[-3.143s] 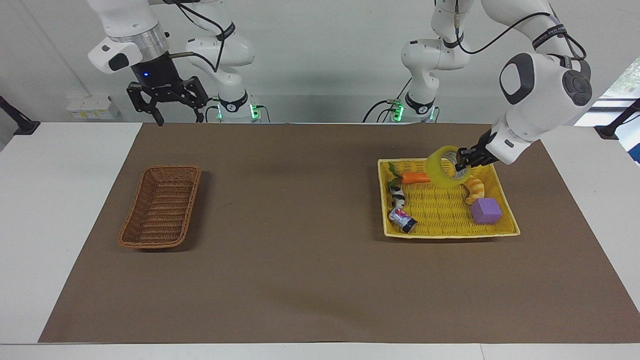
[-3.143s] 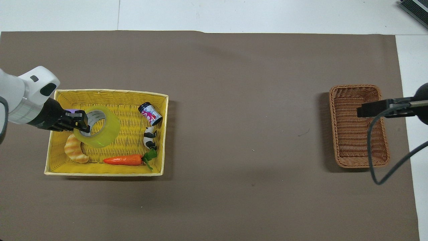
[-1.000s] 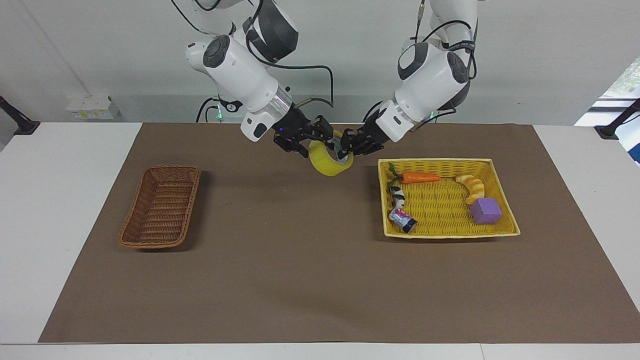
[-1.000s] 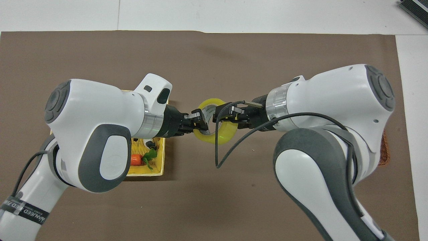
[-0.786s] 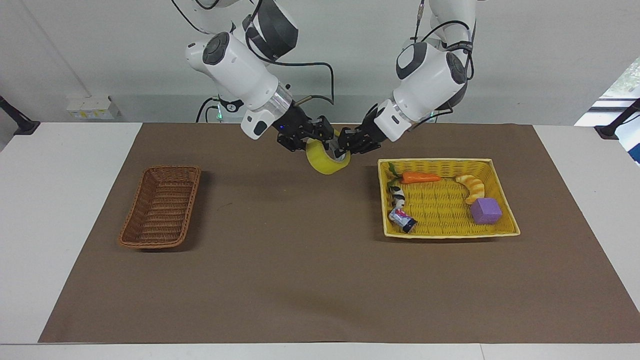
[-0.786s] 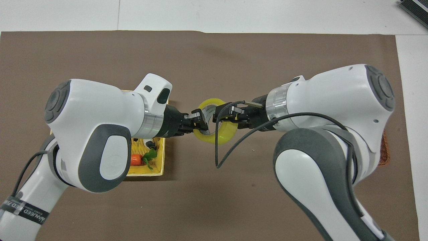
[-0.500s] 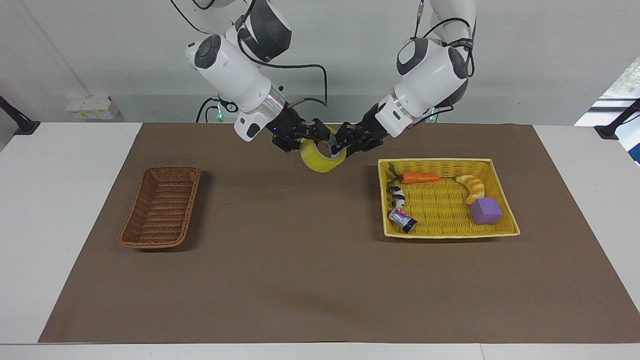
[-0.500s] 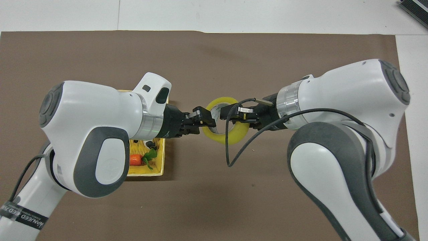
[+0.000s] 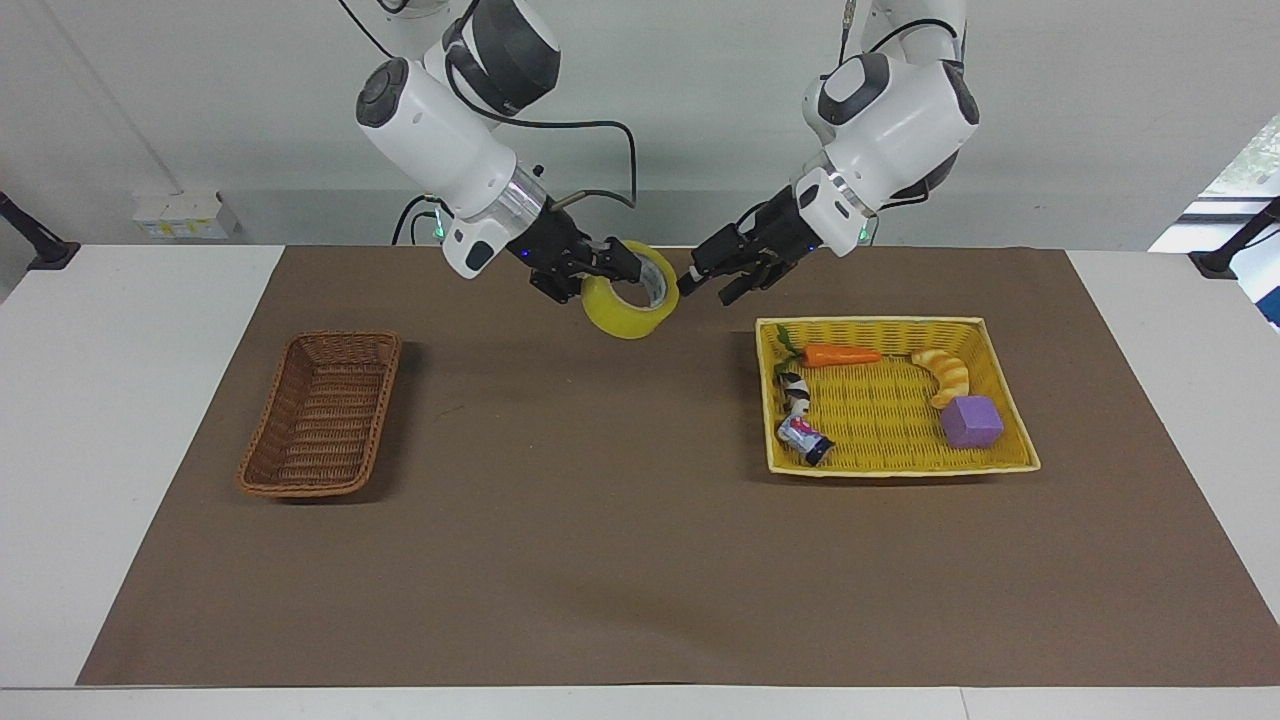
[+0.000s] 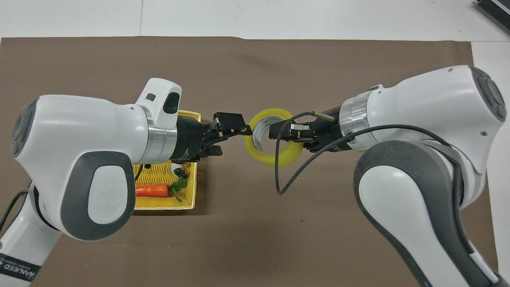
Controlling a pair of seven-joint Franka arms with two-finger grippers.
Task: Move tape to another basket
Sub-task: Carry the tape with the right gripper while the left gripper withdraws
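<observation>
Right gripper point(image 9: 625, 272) clamped on tape roll point(image 9: 630, 305) above brown mat point(image 9: 600, 520), left gripper point(image 9: 705, 280) just beside, fingers spread, apparently empty.

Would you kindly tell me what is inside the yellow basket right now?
The yellow basket holds a carrot, a croissant toy, a purple cube, a small can and a black-and-white figure. Nothing covers it in the facing view.
</observation>
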